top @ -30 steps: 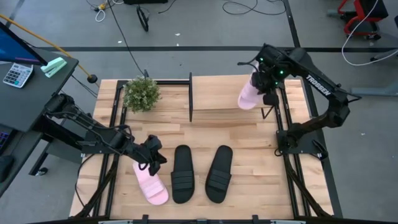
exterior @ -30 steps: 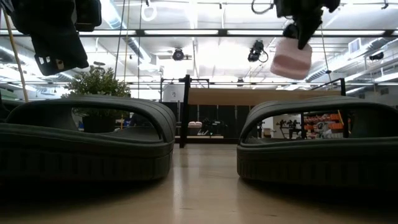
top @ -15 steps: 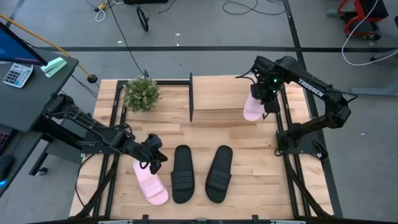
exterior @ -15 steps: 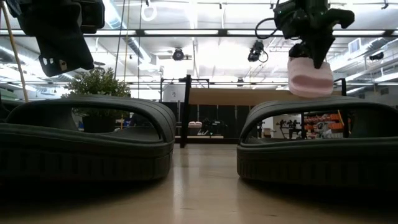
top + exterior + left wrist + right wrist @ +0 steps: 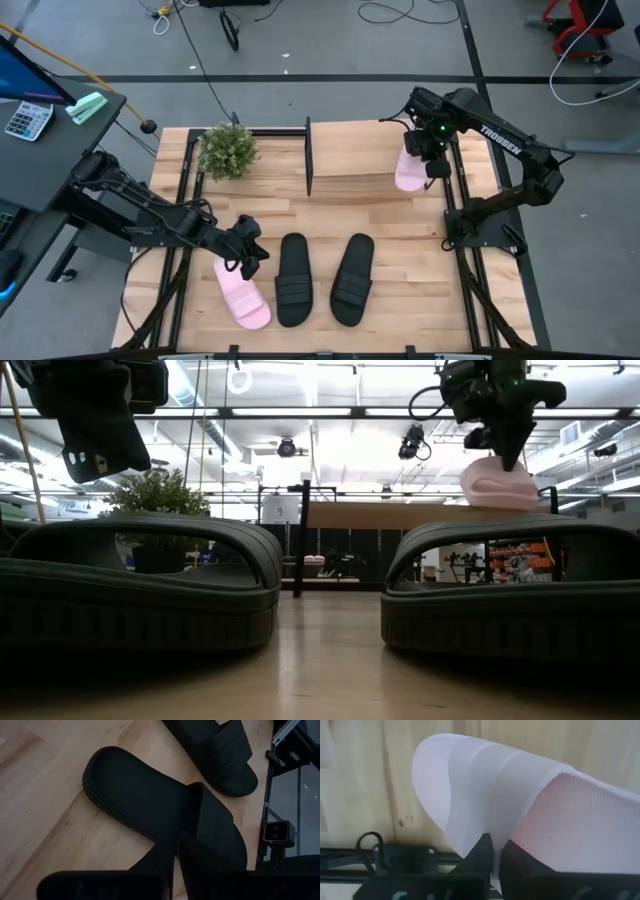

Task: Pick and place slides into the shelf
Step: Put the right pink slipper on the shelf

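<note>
Setting a pale pink ribbed-strap slide [image 5: 409, 168] flat on the light plywood shelf [image 5: 350, 150], the right gripper [image 5: 432, 152] is clamping its strap and should release only once it is resting level.

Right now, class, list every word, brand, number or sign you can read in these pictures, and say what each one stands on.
"TROSSEN": white letters on the right arm, seen in the high view.
Calculator on the side desk: its keys are too small to read.
Orange sign in the room behind, low view: lettering too blurred to read.
The slides and the shelf show no text.
</note>
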Robot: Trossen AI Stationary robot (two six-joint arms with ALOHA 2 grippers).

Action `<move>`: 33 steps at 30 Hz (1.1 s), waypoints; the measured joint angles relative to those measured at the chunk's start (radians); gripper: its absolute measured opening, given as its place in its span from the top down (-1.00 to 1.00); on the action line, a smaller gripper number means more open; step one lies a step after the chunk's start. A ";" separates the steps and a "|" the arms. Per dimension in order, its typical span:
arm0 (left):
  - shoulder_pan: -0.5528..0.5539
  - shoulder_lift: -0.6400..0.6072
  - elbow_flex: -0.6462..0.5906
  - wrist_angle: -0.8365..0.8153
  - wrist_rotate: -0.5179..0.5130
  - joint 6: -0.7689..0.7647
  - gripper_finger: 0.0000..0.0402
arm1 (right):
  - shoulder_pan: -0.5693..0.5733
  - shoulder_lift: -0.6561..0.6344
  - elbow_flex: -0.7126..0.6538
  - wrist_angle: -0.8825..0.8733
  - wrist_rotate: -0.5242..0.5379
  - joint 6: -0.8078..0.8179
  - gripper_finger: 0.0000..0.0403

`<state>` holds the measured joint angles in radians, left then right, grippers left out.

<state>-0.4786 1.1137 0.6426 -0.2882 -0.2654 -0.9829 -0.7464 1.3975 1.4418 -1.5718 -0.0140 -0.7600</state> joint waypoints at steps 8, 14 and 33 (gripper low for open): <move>0.000 0.000 0.000 0.000 0.000 0.000 0.82 | 0.000 0.000 0.000 0.008 0.045 0.009 0.62; 0.000 0.000 0.000 0.000 0.000 0.000 0.88 | 0.000 0.000 0.000 0.017 0.148 0.058 0.46; 0.000 0.000 0.000 0.000 0.000 -0.001 0.85 | 0.044 0.000 0.000 0.012 0.293 0.084 0.12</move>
<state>-0.4789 1.1137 0.6426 -0.2882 -0.2657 -0.9836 -0.7021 1.3977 1.4418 -1.5593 0.2786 -0.6757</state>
